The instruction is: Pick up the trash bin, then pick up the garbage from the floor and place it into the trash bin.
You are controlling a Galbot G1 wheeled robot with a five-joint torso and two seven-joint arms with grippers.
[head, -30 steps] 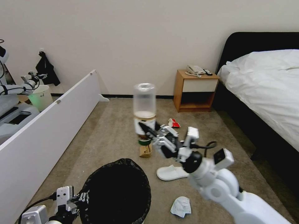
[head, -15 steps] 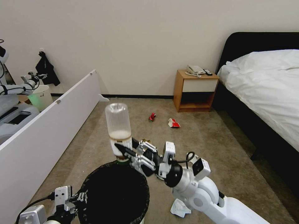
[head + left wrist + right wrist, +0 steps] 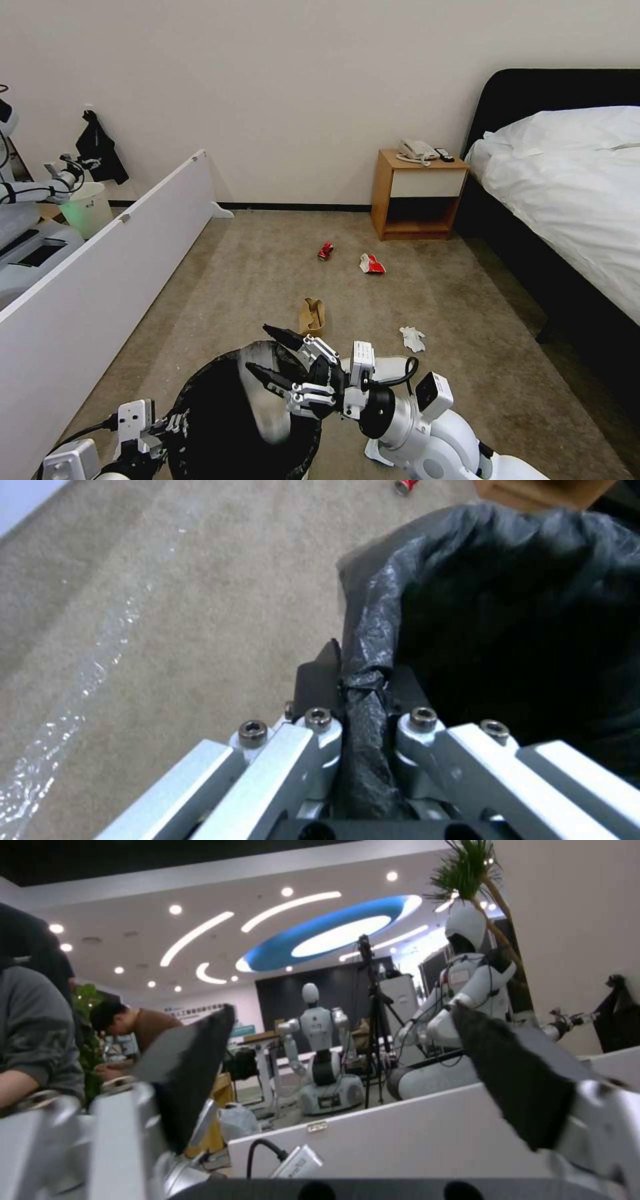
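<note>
Over the mouth of the trash bin point(image 3: 200, 407), near the bottom of the head view, the right pincer point(image 3: 273, 353) hangs with its two black fingers point(image 3: 283, 335) spread wide and nothing between them; in the right wrist view the same fingers point(image 3: 190, 1060) stand far apart with only the room beyond. Just under them, inside the black-lined bin, a pale blurred shape point(image 3: 270, 407) shows against the bag; what it is cannot be told. At the bin's near-left rim the left pincer point(image 3: 363, 680) is clenched on the crinkly black liner, the bag folded between its fingers, and in the head view it point(image 3: 175, 425) sits right against the rim.

Just beyond the right arm's wrist, a white slipper point(image 3: 393, 365) lies on the floor point(image 3: 253, 280), partly hidden by the arm. Beyond the bin lies a brown paper bag point(image 3: 312, 315), and to its right a crumpled white tissue point(image 3: 413, 338). Farther off lie a crushed red can point(image 3: 325, 251) and a red-and-white wrapper point(image 3: 371, 264), near each other, close to a wooden nightstand point(image 3: 420, 197) by the far wall. A bed point(image 3: 567, 187) fills the right side, and a long white board point(image 3: 107, 267) runs along the left.
</note>
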